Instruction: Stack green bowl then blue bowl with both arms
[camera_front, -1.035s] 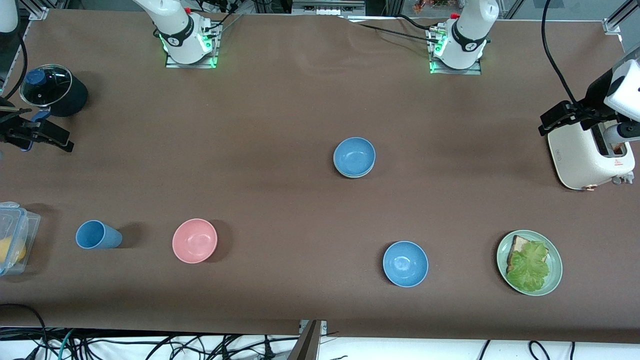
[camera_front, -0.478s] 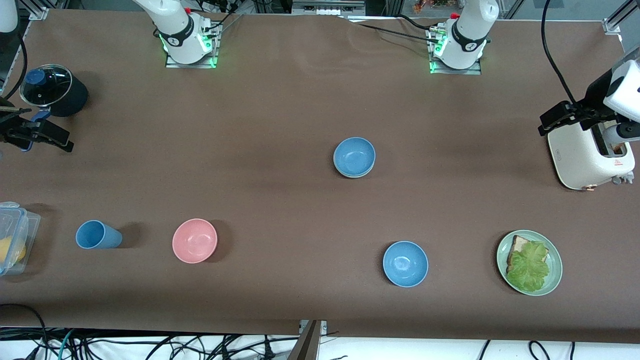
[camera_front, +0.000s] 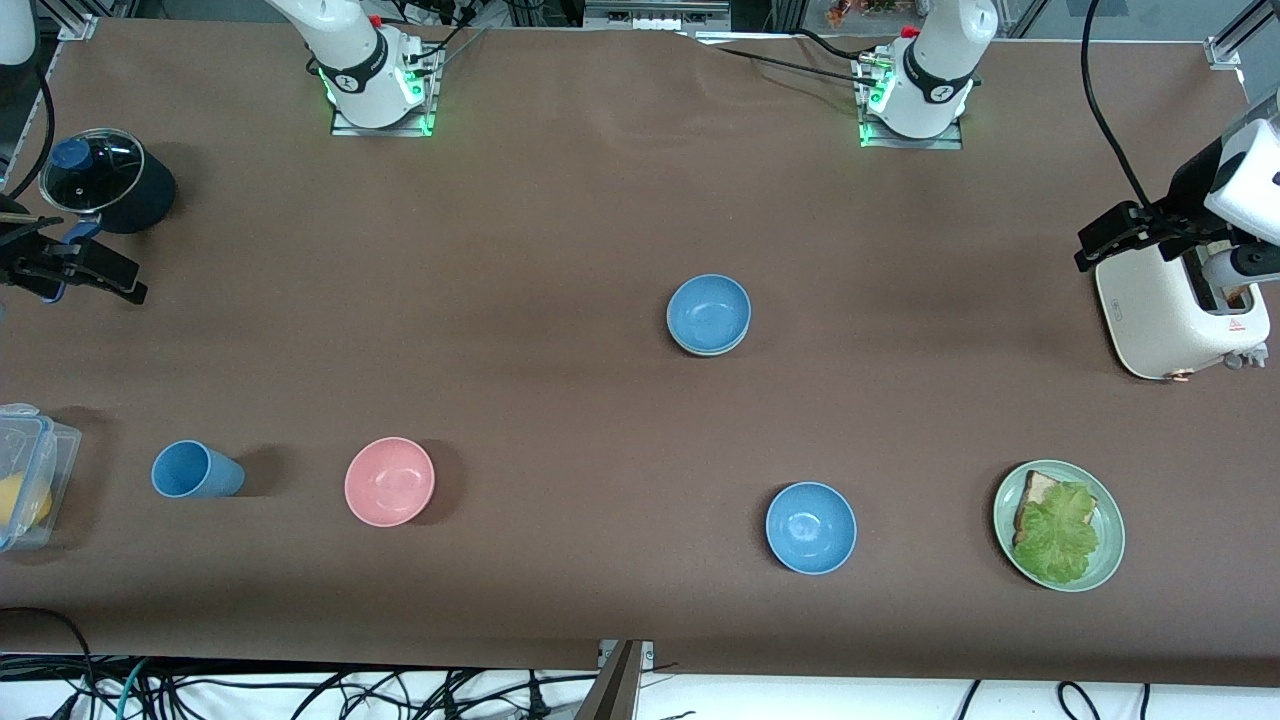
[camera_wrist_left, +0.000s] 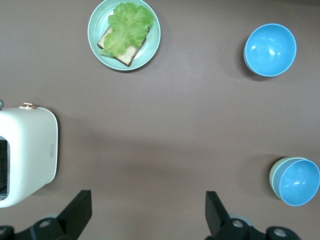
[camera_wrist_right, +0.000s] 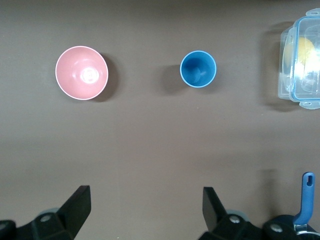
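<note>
The greyish blue bowl (camera_front: 708, 310) sits nested inside the green bowl (camera_front: 702, 352) at the middle of the table; only a thin sage rim of the green one shows. The left wrist view shows the same stack, blue bowl (camera_wrist_left: 300, 183) inside green bowl (camera_wrist_left: 274, 176). My left gripper (camera_front: 1100, 245) is open and empty, up over the toaster at the left arm's end of the table; it also shows in the left wrist view (camera_wrist_left: 148, 200). My right gripper (camera_front: 110, 280) is open and empty at the right arm's end, beside the pot; it also shows in the right wrist view (camera_wrist_right: 146, 196).
A brighter blue bowl (camera_front: 811, 527) and a green plate (camera_front: 1113, 548) with bread and lettuce lie nearer the camera. A pink bowl (camera_front: 389, 481), a blue cup (camera_front: 195, 470) and a clear container (camera_front: 30, 470) lie toward the right arm's end. White toaster (camera_front: 1170, 310); lidded black pot (camera_front: 100, 180).
</note>
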